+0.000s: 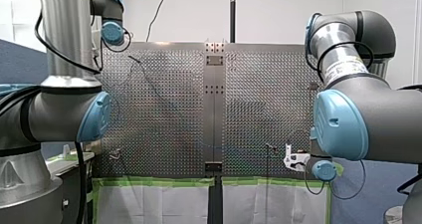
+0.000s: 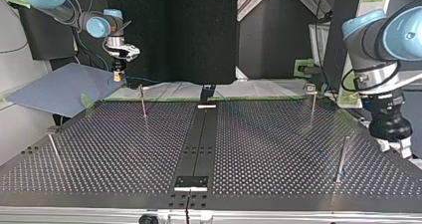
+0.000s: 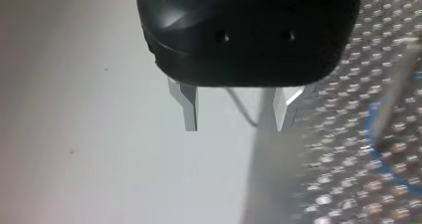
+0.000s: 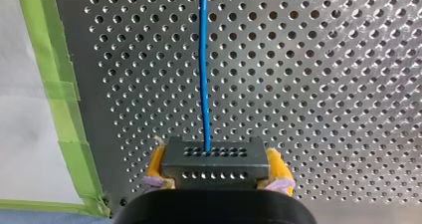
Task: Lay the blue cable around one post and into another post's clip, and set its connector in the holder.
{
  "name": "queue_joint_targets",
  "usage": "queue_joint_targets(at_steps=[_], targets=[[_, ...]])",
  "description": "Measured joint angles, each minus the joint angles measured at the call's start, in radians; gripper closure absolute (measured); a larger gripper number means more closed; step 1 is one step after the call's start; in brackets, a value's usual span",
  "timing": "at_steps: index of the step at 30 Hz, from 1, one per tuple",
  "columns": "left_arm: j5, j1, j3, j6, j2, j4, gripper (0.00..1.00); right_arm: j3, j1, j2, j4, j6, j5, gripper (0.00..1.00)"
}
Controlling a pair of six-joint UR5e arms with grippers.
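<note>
Front view: my right gripper (image 1: 296,160) sits lower right, at the perforated table's (image 1: 164,114) edge. Top view: my left gripper (image 2: 395,145) hangs far right. Left wrist view: its metal fingers (image 3: 189,107) gape, empty; a blurred streak beside them is probably the blue cable (image 3: 373,142). Right wrist view: yellow pads (image 4: 279,171) clamp the connector (image 4: 214,162), cable running straight ahead.

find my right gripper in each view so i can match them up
front view: right gripper low at right, by the table
top view: gripper upper left, above the table's far edge
left wrist view: not in it
right wrist view: bottom edge, holding the connector
shared: green tape
</note>
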State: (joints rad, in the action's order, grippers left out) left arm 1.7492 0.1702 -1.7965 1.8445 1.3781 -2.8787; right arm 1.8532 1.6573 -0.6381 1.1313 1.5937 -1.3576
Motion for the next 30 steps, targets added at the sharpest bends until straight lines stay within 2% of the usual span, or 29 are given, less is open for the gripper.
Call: queue_joint_targets(at_steps=[7,15,25,30], targets=[[0.055,-0.005,0.024,-0.065,-0.042,-0.065,0.23,-0.001,0.001,0.000,-0.002,0.000,0.000,1.00],[0.029,-0.024,0.025,-0.141,0.005,-0.142,0.23,0.000,0.002,0.000,-0.002,0.000,0.000,1.00],[0.026,-0.033,0.030,-0.226,-0.016,-0.230,0.23,0.000,0.004,0.000,-0.005,-0.001,0.000,1.00],[0.025,-0.038,0.032,-0.237,-0.017,-0.269,0.23,0.000,0.006,0.000,-0.006,0.000,-0.001,1.00]])
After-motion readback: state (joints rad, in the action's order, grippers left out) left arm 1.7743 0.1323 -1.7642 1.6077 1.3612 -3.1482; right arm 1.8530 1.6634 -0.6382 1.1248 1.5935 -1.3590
